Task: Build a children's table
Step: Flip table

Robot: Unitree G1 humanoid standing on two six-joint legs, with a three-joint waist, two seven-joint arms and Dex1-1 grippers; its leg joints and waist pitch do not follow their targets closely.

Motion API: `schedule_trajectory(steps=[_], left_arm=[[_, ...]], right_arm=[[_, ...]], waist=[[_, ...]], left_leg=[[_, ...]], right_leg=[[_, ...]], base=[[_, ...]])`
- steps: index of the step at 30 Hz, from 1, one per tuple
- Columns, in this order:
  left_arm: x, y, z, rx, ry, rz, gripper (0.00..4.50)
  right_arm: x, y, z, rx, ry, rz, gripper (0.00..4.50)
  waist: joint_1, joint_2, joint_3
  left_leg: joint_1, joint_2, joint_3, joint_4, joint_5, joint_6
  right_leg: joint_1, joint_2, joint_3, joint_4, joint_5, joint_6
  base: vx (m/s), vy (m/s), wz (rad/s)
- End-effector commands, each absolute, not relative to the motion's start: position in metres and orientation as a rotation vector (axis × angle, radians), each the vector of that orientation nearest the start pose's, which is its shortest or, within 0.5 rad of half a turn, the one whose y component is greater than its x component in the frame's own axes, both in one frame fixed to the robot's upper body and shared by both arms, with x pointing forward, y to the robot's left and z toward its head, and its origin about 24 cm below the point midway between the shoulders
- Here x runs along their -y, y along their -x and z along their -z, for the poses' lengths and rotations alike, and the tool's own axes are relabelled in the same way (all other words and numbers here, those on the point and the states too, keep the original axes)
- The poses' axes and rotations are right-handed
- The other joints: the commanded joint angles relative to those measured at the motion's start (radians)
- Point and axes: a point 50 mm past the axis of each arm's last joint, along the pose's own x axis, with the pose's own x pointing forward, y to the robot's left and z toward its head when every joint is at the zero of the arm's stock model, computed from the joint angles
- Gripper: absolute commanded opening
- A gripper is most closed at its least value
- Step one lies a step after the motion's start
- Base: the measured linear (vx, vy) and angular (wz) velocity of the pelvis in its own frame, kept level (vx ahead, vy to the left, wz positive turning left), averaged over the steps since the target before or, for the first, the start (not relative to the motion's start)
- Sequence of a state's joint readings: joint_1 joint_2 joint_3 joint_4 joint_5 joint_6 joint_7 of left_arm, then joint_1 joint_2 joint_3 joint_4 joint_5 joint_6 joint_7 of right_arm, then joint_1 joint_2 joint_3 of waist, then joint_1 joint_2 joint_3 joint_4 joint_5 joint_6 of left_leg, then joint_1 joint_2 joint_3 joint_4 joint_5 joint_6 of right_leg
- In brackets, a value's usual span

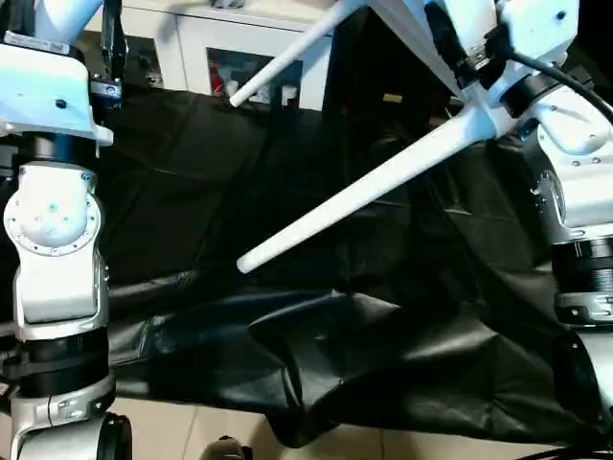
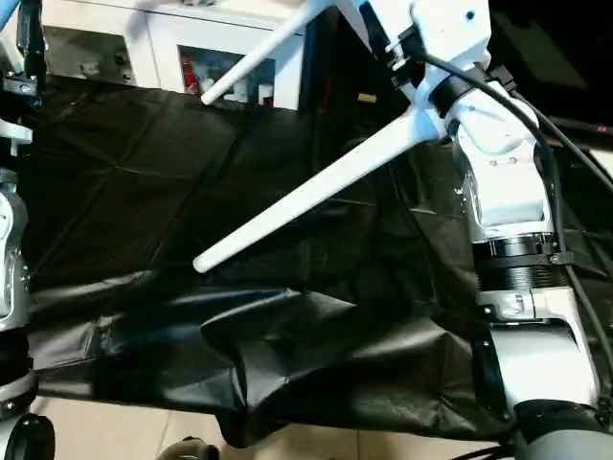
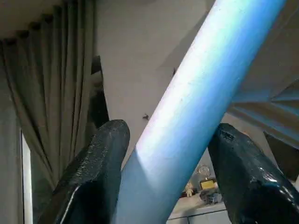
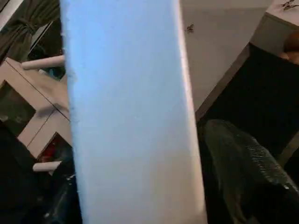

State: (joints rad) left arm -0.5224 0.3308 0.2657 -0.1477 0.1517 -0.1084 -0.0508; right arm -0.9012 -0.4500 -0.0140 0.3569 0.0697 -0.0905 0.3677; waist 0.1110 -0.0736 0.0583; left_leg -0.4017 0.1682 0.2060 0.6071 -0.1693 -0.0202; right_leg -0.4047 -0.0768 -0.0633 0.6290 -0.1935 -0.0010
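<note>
- The children's table (image 1: 421, 29) is lifted, tilted above the black sheet (image 1: 316, 316); its near leg (image 1: 364, 192) slants down from the corner socket (image 1: 488, 120) by my right forearm, free tip over the sheet.
- A second leg (image 1: 287, 57) lies parallel, beyond the near leg, towards the white cabinet (image 1: 192, 48).
- My left hand (image 3: 168, 154) grasps a leg, one finger either side.
- My right hand (image 4: 140, 177) straddles another leg; I cannot tell whether it grips.
- I judge my right arm is nearer the socket.

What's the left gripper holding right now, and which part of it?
The left gripper straddles a white table leg, its fingers on either side of the tube's shaft.
</note>
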Motion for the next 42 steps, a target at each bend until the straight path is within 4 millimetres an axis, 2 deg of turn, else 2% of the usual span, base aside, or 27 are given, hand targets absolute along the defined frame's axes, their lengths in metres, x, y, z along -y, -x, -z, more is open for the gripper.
schedule_trajectory(steps=[1,2,4,5,6,7,12,16,18,20,23,24,26,27,28,29,30,31,32,33,35,36,39,42], left_arm=[[-0.249,-0.293,-0.233,0.673,-0.258,-0.316,2.65],[-0.247,-0.294,-0.233,0.666,-0.263,-0.304,2.65],[-0.245,-0.296,-0.230,0.651,-0.260,-0.292,2.62],[-0.244,-0.297,-0.229,0.643,-0.259,-0.288,2.57],[-0.243,-0.298,-0.228,0.635,-0.257,-0.286,2.52],[-0.243,-0.298,-0.227,0.632,-0.257,-0.285,2.44],[-0.242,-0.299,-0.224,0.612,-0.256,-0.289,2.24],[-0.242,-0.299,-0.224,0.611,-0.256,-0.284,2.16],[-0.242,-0.298,-0.225,0.616,-0.255,-0.278,2.11],[-0.242,-0.298,-0.226,0.616,-0.255,-0.279,2.08],[-0.243,-0.298,-0.226,0.614,-0.260,-0.280,2.06],[-0.243,-0.298,-0.226,0.614,-0.263,-0.281,2.04],[-0.244,-0.298,-0.226,0.613,-0.265,-0.282,2.03],[-0.244,-0.298,-0.226,0.613,-0.266,-0.284,2.02],[-0.245,-0.298,-0.226,0.612,-0.267,-0.284,2.02],[-0.245,-0.298,-0.226,0.612,-0.269,-0.284,2.02],[-0.244,-0.298,-0.226,0.611,-0.272,-0.280,2.02],[-0.244,-0.299,-0.226,0.610,-0.273,-0.280,2.01],[-0.244,-0.299,-0.226,0.610,-0.274,-0.277,2.00],[-0.243,-0.300,-0.226,0.610,-0.278,-0.270,2.00],[-0.242,-0.300,-0.226,0.610,-0.280,-0.267,1.99],[-0.242,-0.300,-0.226,0.609,-0.281,-0.264,1.98],[-0.241,-0.300,-0.226,0.608,-0.283,-0.260,1.98],[-0.241,-0.300,-0.225,0.607,-0.284,-0.258,1.98]], right_arm=[[0.178,-0.358,-0.271,0.622,0.387,-0.403,3.61],[0.177,-0.356,-0.270,0.630,0.361,-0.417,3.68],[0.174,-0.350,-0.273,0.677,0.284,-0.457,3.80],[0.173,-0.347,-0.274,0.704,0.249,-0.485,3.89],[0.170,-0.343,-0.276,0.728,0.212,-0.518,4.00],[0.169,-0.342,-0.276,0.735,0.200,-0.531,4.15],[0.157,-0.330,-0.278,0.770,0.152,-0.654,4.49],[0.150,-0.323,-0.282,0.781,0.062,-0.744,4.50],[0.140,-0.313,-0.279,0.752,-0.002,-0.874,4.50],[0.137,-0.310,-0.277,0.739,-0.010,-0.905,4.50],[0.124,-0.301,-0.261,0.639,0.000,-1.020,4.50],[0.118,-0.299,-0.245,0.555,0.028,-1.062,4.50],[0.113,-0.296,-0.228,0.474,0.056,-1.091,4.50],[0.109,-0.297,-0.201,0.354,0.049,-1.083,4.50],[0.107,-0.297,-0.189,0.299,0.040,-1.070,4.50],[0.108,-0.299,-0.172,0.236,0.029,-1.031,4.50],[0.109,-0.299,-0.157,0.174,0.013,-1.008,4.50],[0.109,-0.299,-0.154,0.164,0.010,-1.006,4.50],[0.111,-0.297,-0.141,0.108,0.005,-1.001,4.50],[0.115,-0.293,-0.116,-0.021,-0.004,-0.994,4.50],[0.118,-0.290,-0.103,-0.103,-0.016,-0.991,4.50],[0.123,-0.286,-0.085,-0.202,-0.006,-0.964,4.50],[0.135,-0.290,-0.070,-0.251,-0.004,-0.818,4.50],[0.138,-0.300,-0.074,-0.190,-0.055,-0.723,4.50]], waist=[[-0.007,0.005,-0.068],[-0.010,0.002,-0.068],[-0.011,0.005,-0.069],[-0.012,0.005,-0.069],[-0.014,0.010,-0.068],[-0.013,0.009,-0.068],[-0.008,0.010,-0.068],[-0.002,0.009,-0.068],[-0.001,0.009,-0.067],[0.000,0.009,-0.067],[0.001,0.007,-0.068],[0.001,0.006,-0.069],[0.003,0.008,-0.067],[0.002,0.009,-0.066],[0.002,0.012,-0.065],[0.001,0.013,-0.065],[-0.001,0.010,-0.067],[-0.002,0.009,-0.069],[-0.001,0.013,-0.066],[0.000,0.012,-0.066],[0.001,0.013,-0.065],[0.000,0.012,-0.065],[-0.001,0.011,-0.065],[-0.007,0.011,-0.064]], left_leg=[[0.040,0.067,-0.035,-0.072,-0.230,-0.030],[0.038,0.067,-0.034,-0.071,-0.245,-0.026],[0.036,0.066,-0.035,-0.071,-0.234,-0.016],[0.036,0.066,-0.035,-0.070,-0.233,-0.013],[0.039,0.067,-0.035,-0.071,-0.244,-0.012],[0.040,0.067,-0.035,-0.071,-0.249,-0.011],[0.043,0.071,-0.039,-0.077,-0.259,-0.029],[0.046,0.071,-0.040,-0.078,-0.274,-0.035],[0.045,0.072,-0.041,-0.081,-0.282,-0.041],[0.045,0.073,-0.043,-0.082,-0.283,-0.045],[0.042,0.072,-0.045,-0.084,-0.276,-0.055],[0.042,0.072,-0.044,-0.083,-0.274,-0.056],[0.043,0.072,-0.043,-0.084,-0.282,-0.061],[0.041,0.072,-0.046,-0.086,-0.294,-0.068],[0.043,0.072,-0.046,-0.087,-0.305,-0.076],[0.044,0.071,-0.047,-0.087,-0.310,-0.080],[0.042,0.071,-0.048,-0.087,-0.319,-0.086],[0.041,0.070,-0.049,-0.086,-0.317,-0.088],[0.042,0.070,-0.049,-0.087,-0.334,-0.090],[0.043,0.071,-0.049,-0.087,-0.345,-0.091],[0.045,0.072,-0.050,-0.088,-0.350,-0.092],[0.042,0.072,-0.051,-0.089,-0.347,-0.089],[0.039,0.070,-0.050,-0.086,-0.329,-0.090],[0.040,0.070,-0.050,-0.087,-0.352,-0.095]], right_leg=[[0.028,-0.068,0.049,-0.069,-0.164,-0.138],[0.030,-0.073,0.051,-0.068,-0.160,-0.139],[0.032,-0.072,0.052,-0.070,-0.152,-0.139],[0.032,-0.072,0.052,-0.069,-0.152,-0.140],[0.028,-0.069,0.050,-0.072,-0.169,-0.144],[0.027,-0.068,0.051,-0.074,-0.173,-0.142],[0.027,-0.067,0.049,-0.072,-0.165,-0.135],[0.024,-0.068,0.049,-0.074,-0.182,-0.129],[0.026,-0.068,0.050,-0.075,-0.177,-0.122],[0.024,-0.069,0.049,-0.075,-0.172,-0.115],[0.029,-0.070,0.048,-0.076,-0.169,-0.108],[0.028,-0.071,0.048,-0.075,-0.168,-0.108],[0.025,-0.071,0.049,-0.079,-0.182,-0.106],[0.027,-0.072,0.049,-0.081,-0.199,-0.102],[0.024,-0.072,0.050,-0.084,-0.212,-0.099],[0.023,-0.072,0.050,-0.085,-0.214,-0.101],[0.024,-0.073,0.049,-0.085,-0.214,-0.105],[0.025,-0.073,0.049,-0.083,-0.209,-0.109],[0.023,-0.074,0.049,-0.086,-0.225,-0.113],[0.023,-0.074,0.050,-0.088,-0.235,-0.111],[0.025,-0.074,0.050,-0.089,-0.232,-0.107],[0.027,-0.074,0.049,-0.088,-0.225,-0.107],[0.026,-0.077,0.050,-0.088,-0.214,-0.115],[0.023,-0.077,0.050,-0.090,-0.249,-0.116]], base=[[0.000,0.000,0.00],[0.000,0.000,0.00],[0.000,0.000,0.00],[0.000,0.000,0.00],[0.000,0.000,0.00],[0.000,0.000,0.00],[0.000,0.000,0.00],[0.000,0.000,0.00],[0.000,0.000,0.00],[0.000,0.000,0.00],[0.000,0.000,0.00],[0.000,0.000,0.00],[0.000,0.000,0.00],[0.000,0.000,0.00],[0.000,0.000,0.00],[0.000,0.000,0.00],[0.000,0.000,0.00],[0.000,0.000,0.00],[0.000,0.000,0.00],[0.000,0.000,0.00],[0.000,0.000,0.00],[0.000,0.000,0.00],[0.000,0.000,0.00],[0.000,0.000,0.00]])
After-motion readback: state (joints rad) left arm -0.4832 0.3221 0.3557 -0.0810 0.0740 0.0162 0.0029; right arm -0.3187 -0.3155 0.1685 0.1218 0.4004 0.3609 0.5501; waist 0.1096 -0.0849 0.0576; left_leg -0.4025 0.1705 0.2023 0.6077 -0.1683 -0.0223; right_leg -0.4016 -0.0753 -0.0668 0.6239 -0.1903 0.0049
